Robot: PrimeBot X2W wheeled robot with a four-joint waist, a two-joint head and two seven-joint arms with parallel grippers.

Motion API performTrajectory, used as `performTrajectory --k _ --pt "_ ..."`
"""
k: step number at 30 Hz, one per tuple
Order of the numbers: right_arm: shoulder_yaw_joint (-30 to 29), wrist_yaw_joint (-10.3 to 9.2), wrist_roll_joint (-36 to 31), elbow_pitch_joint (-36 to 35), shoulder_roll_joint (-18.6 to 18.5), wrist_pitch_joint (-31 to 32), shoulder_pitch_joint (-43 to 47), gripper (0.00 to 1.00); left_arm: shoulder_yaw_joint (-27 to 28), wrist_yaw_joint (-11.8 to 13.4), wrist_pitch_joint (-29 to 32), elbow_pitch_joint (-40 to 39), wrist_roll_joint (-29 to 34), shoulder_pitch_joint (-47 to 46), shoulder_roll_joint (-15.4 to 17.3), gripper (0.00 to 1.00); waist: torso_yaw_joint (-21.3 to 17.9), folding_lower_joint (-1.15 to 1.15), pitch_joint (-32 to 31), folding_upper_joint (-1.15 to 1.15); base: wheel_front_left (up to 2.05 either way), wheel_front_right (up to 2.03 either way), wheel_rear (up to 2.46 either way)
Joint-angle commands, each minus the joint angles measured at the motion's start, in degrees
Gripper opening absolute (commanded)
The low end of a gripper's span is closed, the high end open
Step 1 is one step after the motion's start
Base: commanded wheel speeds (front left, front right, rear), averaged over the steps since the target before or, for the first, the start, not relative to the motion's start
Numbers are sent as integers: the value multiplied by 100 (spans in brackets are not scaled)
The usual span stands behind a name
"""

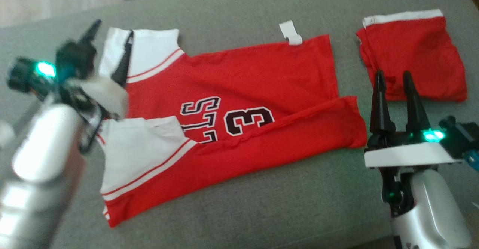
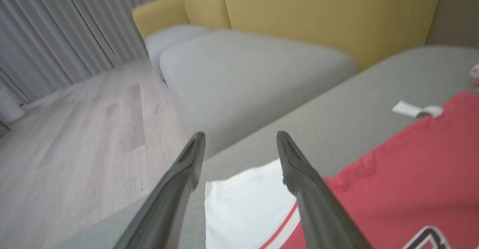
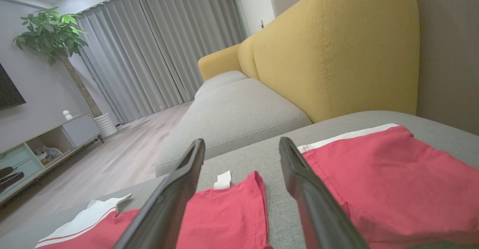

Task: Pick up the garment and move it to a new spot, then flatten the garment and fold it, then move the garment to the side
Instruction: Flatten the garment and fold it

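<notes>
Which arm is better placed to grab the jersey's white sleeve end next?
Left, probably: the left fingers, open, hover at the white sleeve of the jersey; the right fingers sit off its hem, by the shorts.

We read a black, white-edged number 3 (image 1: 249, 120) lying sideways on the red jersey (image 1: 239, 73), with matching block letters (image 1: 199, 116) beside it, an S and perhaps an L, the rest covered by cloth, while the white tag (image 1: 291, 33) is too blurred to read.
</notes>
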Motion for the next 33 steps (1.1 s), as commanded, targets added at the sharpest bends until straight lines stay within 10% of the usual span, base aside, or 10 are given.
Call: performTrajectory --k 1,9,29,30,32,33 --pt "182 -4 49 -233 -25 -57 -261 100 116 -200 415 67 13 -531 385 100 -215 -1 321 0 0 0 0" --pt "444 -4 295 -405 -25 -61 -585 100 -187 -603 1884 1085 -185 -1697 923 100 -570 -1 874 0 0 0 0" --pt "544 -4 527 -427 -25 -62 -671 100 -312 -645 2490 2611 -785 -2565 1150 100 -1017 -1 1466 0 0 0 0" --pt "519 -4 516 -425 -25 -62 -675 100 -342 -645 2579 2645 -861 -2552 1102 87 -1016 -1 1465 0 0 0 0" --pt "448 -4 467 -412 -25 -62 -681 100 -466 -645 2787 2620 -1070 -2494 1006 0 -994 -1 1450 0 0 0 0" --pt "413 -4 430 -399 -25 -62 -685 100 -521 -646 2888 2579 -1207 -2458 967 0 -975 -1 1432 0 0 0 0"
